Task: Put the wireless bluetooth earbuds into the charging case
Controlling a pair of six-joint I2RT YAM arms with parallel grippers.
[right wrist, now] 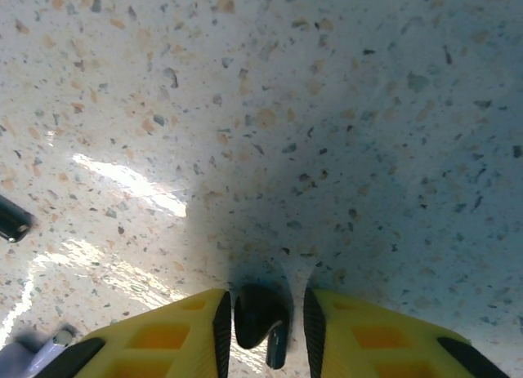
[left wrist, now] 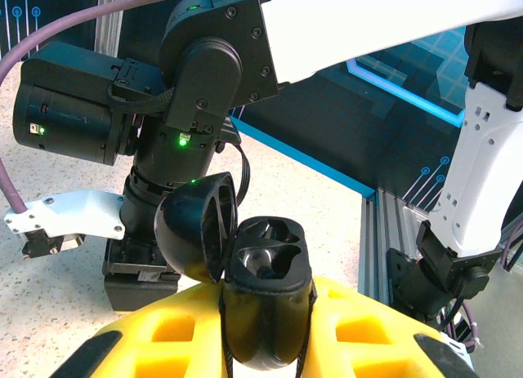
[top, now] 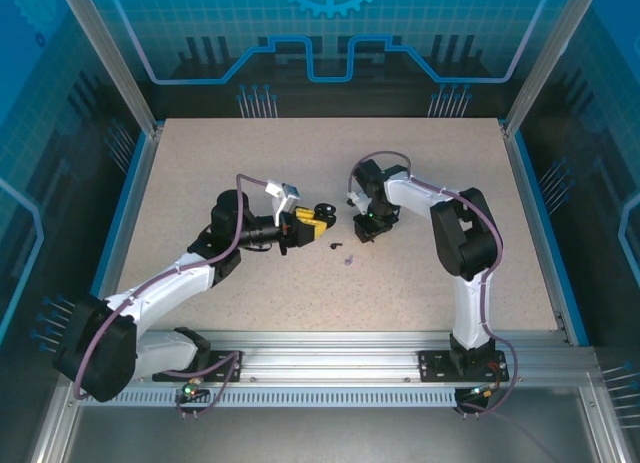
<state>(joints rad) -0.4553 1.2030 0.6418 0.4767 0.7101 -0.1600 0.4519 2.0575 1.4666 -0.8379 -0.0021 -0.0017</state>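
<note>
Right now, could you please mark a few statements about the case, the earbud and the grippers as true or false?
1. The left gripper holds a black case. True.
2. The lid of the case is shut. False: it stands open.
3. A black earbud lies between the fingers of the right gripper. True.
4. Those fingers are blue. False: they are yellow.

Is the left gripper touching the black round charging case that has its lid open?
Touching. The left wrist view shows the black round charging case clamped between the left gripper's yellow fingers.
</note>
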